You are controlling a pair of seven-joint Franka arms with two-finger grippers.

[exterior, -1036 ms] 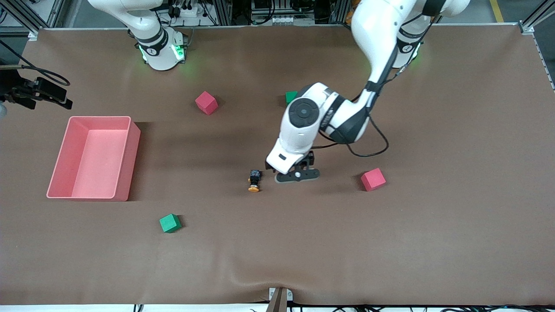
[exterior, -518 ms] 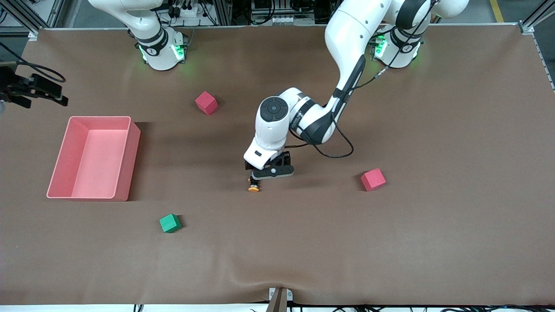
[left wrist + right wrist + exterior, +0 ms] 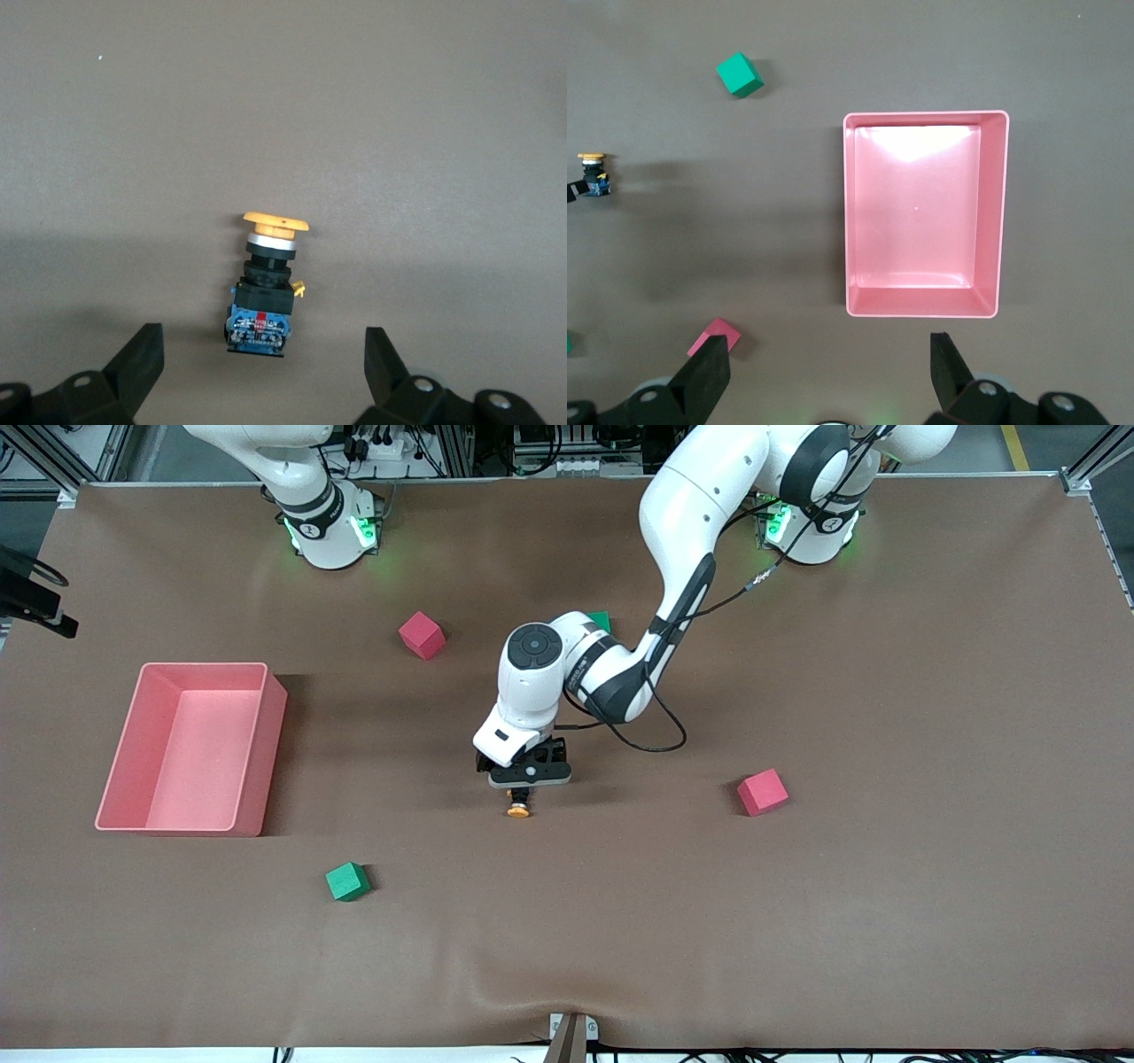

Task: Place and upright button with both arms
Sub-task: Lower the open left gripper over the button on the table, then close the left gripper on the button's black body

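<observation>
The button (image 3: 519, 808) lies on its side mid-table, its orange cap toward the front camera. My left gripper (image 3: 528, 776) hovers low over its black body, so only the cap and part of the body show in the front view. In the left wrist view the button (image 3: 266, 288) lies just ahead of my left gripper (image 3: 261, 347), whose fingers (image 3: 142, 350) stand open and touch nothing. My right gripper (image 3: 828, 356) is open and empty, high over the table near the right arm's base. From there the button (image 3: 594, 173) looks small.
A pink bin (image 3: 268, 744) stands toward the right arm's end of the table. Red cubes (image 3: 422, 634) (image 3: 763, 792) and green cubes (image 3: 347, 881) (image 3: 601, 620) lie scattered around the button. The bin (image 3: 926, 305) is empty.
The left arm has swung toward the right arm's end of the table and its open gripper has come over the button. The right hand has slid almost out of the front view.
</observation>
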